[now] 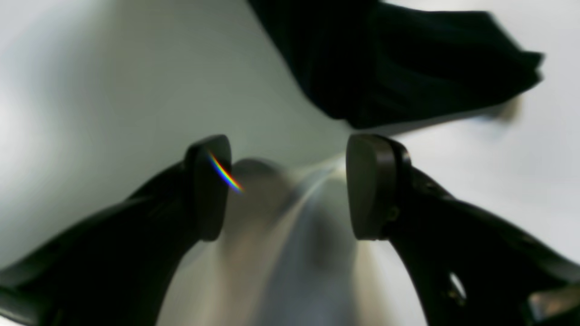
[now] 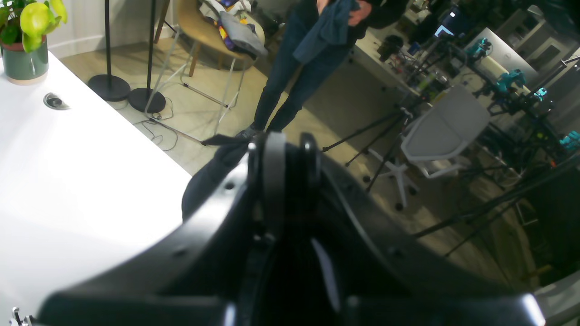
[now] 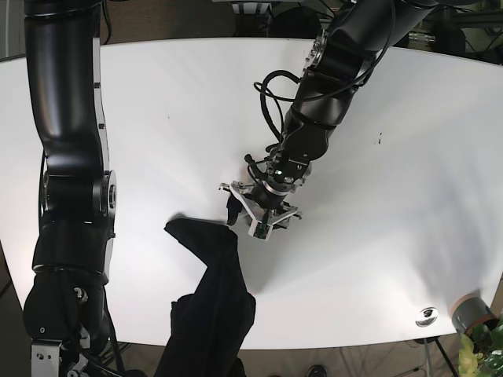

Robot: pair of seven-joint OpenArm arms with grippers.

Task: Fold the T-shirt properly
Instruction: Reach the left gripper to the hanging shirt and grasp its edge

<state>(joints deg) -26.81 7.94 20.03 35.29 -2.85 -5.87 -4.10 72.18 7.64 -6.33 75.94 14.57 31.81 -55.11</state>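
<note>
The black T-shirt [image 3: 208, 306] lies bunched at the table's front edge, with one end spread on the white table [image 3: 157, 118] and the rest held up by my right gripper. My left gripper [image 3: 233, 208] hovers just right of the shirt's upper end. In the left wrist view the left gripper [image 1: 290, 181] is open and empty, with the shirt [image 1: 385, 59] just beyond the fingertips. In the right wrist view my right gripper [image 2: 291, 142] is shut past the table edge, with dark shirt cloth [image 2: 208, 176] bunched in its fingers. The right gripper itself is out of the base view.
A potted plant [image 2: 27, 40] and a cable grommet [image 2: 54, 100] sit at one table corner; the plant [image 3: 479, 345] and the grommet [image 3: 427, 316] also show in the base view. Beyond the edge stand a person [image 2: 290, 77], chairs [image 2: 444, 131] and tripods.
</note>
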